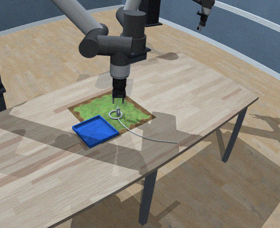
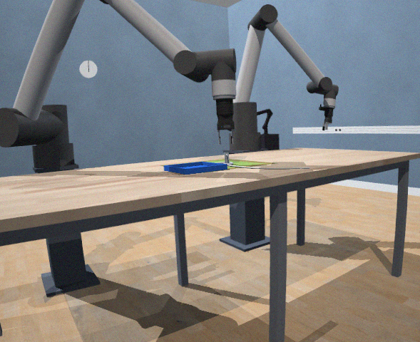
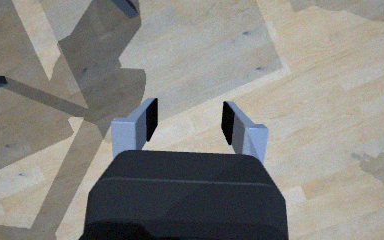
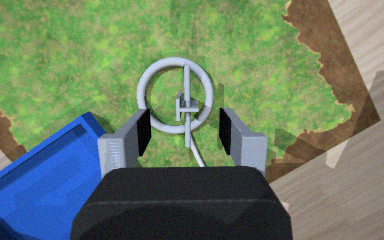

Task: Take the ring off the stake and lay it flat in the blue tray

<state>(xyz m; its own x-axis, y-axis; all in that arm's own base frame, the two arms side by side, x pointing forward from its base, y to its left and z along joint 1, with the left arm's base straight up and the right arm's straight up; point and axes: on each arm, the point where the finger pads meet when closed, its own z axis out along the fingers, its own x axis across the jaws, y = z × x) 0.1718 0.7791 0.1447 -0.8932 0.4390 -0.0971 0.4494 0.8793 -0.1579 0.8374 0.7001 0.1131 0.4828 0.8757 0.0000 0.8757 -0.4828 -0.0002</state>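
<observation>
Ring on stake, right gripper spread above

Ring, one, pale grey: lying low around the stake, on the mat; too small to trace surely in the exterior view. The stake passes inside it, off-centre, so the ring must presumably be lifted over the top before any move sideways.

Stake, one, grey: upright, with small crosspieces; a likely snag for a tilted ring.

Cord, one, pale: runs from beside the stake across the table; whether it is fastened there cannot be told.

Right gripper: fingers parted, nothing grasped, pointing down over the stake. The placing suits a descent; it will probably need to shift to take the ring's band rather than the stake.

Mat, green, brown-edged: flat under ring and stake.

Tray, blue, shallow: beside the stake, close enough for a short carry. The low wall must be cleared.

Table, wooden: bears all the above.

Left gripper: fingers wide, holding nothing, well apart from the work, leaving the right one room.
</observation>
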